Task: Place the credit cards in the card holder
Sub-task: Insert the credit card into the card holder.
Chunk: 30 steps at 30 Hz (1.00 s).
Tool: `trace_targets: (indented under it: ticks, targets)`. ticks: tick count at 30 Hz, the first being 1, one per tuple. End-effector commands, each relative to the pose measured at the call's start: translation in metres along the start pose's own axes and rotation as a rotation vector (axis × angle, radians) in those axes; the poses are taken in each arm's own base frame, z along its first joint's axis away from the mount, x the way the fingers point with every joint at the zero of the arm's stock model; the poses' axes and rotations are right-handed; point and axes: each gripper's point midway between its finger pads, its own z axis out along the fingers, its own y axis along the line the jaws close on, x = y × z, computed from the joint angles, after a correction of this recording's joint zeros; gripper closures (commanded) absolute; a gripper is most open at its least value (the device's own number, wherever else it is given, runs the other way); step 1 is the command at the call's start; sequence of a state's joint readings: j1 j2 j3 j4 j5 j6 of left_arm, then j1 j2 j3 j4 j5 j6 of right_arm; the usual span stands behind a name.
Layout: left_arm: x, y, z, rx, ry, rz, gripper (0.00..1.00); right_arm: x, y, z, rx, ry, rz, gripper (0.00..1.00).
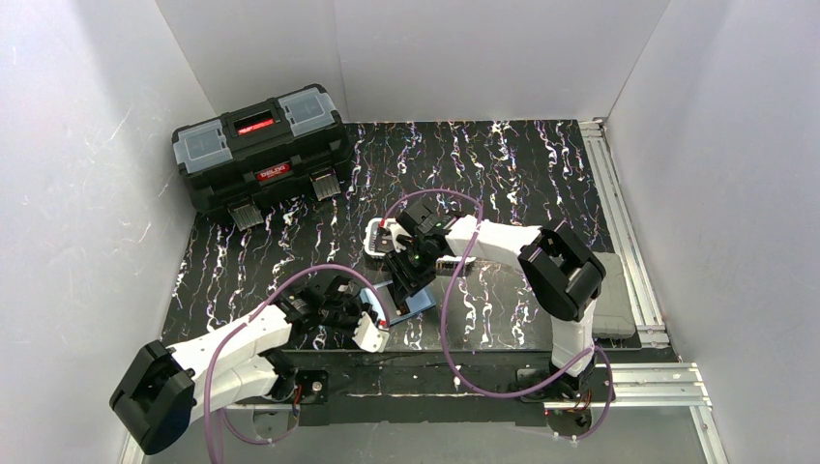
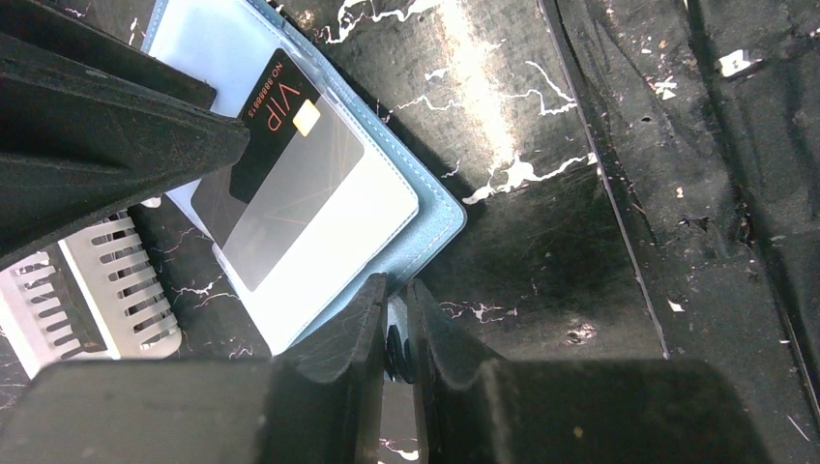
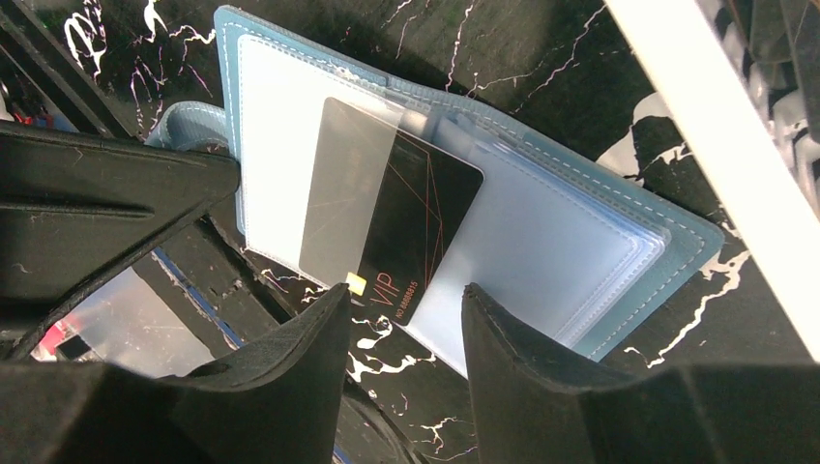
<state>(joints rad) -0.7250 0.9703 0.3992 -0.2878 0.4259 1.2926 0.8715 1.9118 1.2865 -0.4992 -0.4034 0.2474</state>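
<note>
1. Right wrist view gives you the key relation: the right claw stands apart and empty. The black card lies just ahead of its gap, printed corner nearest the tips.
2. That card sits on the open holder, which lies flat on the worktop between the two arms. One strip along the card's side looks grey under a clear sleeve and the rest is bare black, so I judge it only partly in.
3. Its long axis seems to run from your right claw's gap away up that view, with the sleeved strip toward the picture's left side. The push home would then go sideways, not straight ahead.
4. Your right claw is the nearer one to the card. The left claw is drawn almost together, tips at the holder's edge near a corner. Whether it pinches the cover is hidden under the fingers.
5. Hard to read: from above, the right claw covers part of the card and of the holder. You cannot pick out the orange and pale cards. The white basket just beside the holder is cut off in both wrist views, its contents unseen.
</note>
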Motion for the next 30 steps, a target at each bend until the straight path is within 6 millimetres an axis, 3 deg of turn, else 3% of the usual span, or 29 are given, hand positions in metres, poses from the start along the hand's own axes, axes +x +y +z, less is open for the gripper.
trace_targets:
  ticks: [1,30]
  targets:
    - [0.002,-0.013,0.002,0.041,-0.005,0.010,0.89,-0.016,0.012,-0.007,-0.042,-0.040,-0.030,0.48]
    - [0.004,-0.010,0.009,0.043,-0.005,0.006,0.89,-0.018,0.038,0.009,-0.186,-0.004,-0.059,0.48]
